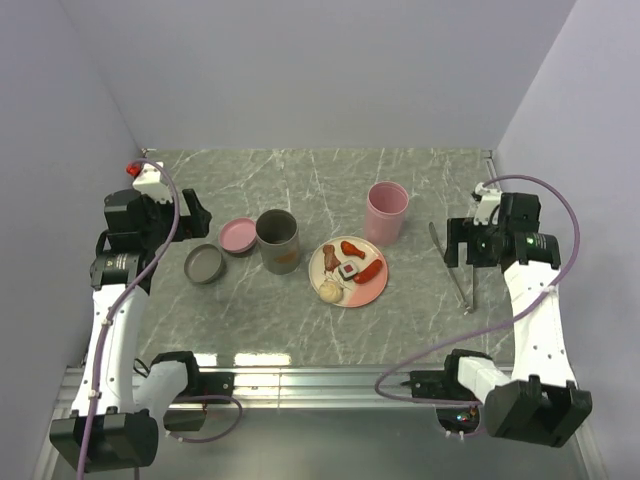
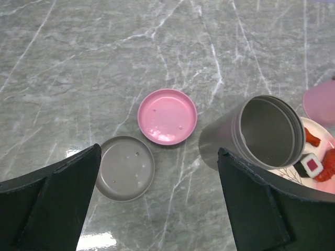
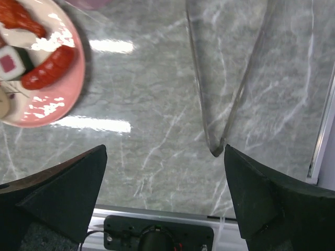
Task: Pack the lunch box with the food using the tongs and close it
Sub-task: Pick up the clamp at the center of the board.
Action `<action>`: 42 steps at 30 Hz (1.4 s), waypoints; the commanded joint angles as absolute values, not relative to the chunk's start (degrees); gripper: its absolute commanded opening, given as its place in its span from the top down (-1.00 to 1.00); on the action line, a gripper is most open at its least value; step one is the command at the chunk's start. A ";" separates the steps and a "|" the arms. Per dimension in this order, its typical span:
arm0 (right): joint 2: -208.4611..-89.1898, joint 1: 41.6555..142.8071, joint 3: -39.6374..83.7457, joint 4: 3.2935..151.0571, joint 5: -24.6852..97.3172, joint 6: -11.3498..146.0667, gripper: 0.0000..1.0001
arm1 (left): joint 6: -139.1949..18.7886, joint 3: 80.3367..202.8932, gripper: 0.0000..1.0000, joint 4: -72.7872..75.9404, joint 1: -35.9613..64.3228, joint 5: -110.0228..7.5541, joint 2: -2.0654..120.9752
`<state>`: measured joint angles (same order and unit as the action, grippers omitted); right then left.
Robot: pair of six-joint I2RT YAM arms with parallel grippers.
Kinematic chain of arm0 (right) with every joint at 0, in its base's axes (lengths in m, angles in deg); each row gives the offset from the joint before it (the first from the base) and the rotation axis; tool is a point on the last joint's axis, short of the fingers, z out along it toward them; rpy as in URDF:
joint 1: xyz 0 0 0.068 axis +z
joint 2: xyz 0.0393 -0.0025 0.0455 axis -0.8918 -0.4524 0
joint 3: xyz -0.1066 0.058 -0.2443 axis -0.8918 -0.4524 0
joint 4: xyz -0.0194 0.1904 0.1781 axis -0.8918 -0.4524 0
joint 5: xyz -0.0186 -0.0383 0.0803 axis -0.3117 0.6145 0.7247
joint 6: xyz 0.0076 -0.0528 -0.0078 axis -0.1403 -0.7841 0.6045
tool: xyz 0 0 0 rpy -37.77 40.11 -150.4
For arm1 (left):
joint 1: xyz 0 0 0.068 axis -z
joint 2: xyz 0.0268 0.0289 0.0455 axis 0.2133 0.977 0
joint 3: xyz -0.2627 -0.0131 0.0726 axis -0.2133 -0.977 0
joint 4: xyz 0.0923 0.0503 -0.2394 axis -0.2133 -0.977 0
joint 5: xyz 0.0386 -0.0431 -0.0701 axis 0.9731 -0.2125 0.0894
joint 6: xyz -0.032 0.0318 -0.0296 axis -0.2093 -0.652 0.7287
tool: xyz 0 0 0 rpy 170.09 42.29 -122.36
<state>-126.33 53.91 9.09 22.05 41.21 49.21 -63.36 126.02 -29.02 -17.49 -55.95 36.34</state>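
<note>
On the left, my left pincer [image 2: 158, 151] hangs above the bench [image 1: 300, 180] with its jaws wide apart and nothing between them. Under it, the wrist camera shows two lids lying on the marble with their hollow sides up. The grey lid [image 1: 204, 264] is nearer to me and the pink lid [image 1: 238, 236] is a little farther; their rims almost touch. Just to the right of the pink lid stands the grey container [image 1: 278, 241], upright, open on top, and empty as far as I can see inside.

Next to the right comes the round plate [image 1: 372, 292], close beside the grey container. All the food is on it: a brown piece [image 1: 328, 252] and a red piece [image 1: 352, 247] on the far side, a dark square with red centre [image 1: 347, 270] in the middle, a red sausage [image 1: 371, 270] on the right, and a beige bun [image 1: 330, 291] at the near rim. Behind the plate stands the pink container [image 1: 387, 211], upright and open, near the plate's far edge.

Further right, well apart from the plate, the tongs [image 1: 449, 265] lie flat on the bench. Their joined end points to the near edge and the two arms spread away from me. My right pincer [image 3: 165, 150] hovers over them, jaws fully spread, not touching them. The right border of the bench is just beside the tongs.
</note>
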 commanded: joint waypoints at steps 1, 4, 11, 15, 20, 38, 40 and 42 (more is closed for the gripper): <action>-129.17 50.81 11.81 18.80 41.24 47.10 -0.99 | -63.96 126.75 -0.99 -26.45 -17.42 -60.19 36.25; -132.69 48.61 12.60 17.74 40.46 46.13 -0.99 | -64.40 130.60 -0.99 -27.85 -17.42 -62.56 38.45; -141.39 46.67 11.63 18.80 38.26 43.23 -0.99 | -64.75 135.45 -0.99 -28.83 -17.42 -67.23 42.23; -145.61 46.49 7.60 25.01 36.24 41.91 -0.99 | -64.58 136.07 -0.99 -28.91 -17.33 -68.28 43.29; -150.97 46.32 6.54 28.37 34.74 41.03 -0.99 | -64.40 136.68 -0.99 -29.27 -17.50 -68.99 44.78; -163.37 46.32 5.13 38.04 34.47 39.10 -0.88 | -63.87 134.92 -0.99 -26.72 -17.50 -70.22 47.94; -164.07 46.32 5.57 38.83 34.91 39.62 -0.84 | -63.52 134.92 -0.99 -26.46 -17.50 -70.31 48.64; -164.60 46.58 6.27 39.36 35.00 39.89 -0.82 | -63.35 135.01 -0.99 -26.45 -17.50 -70.40 49.17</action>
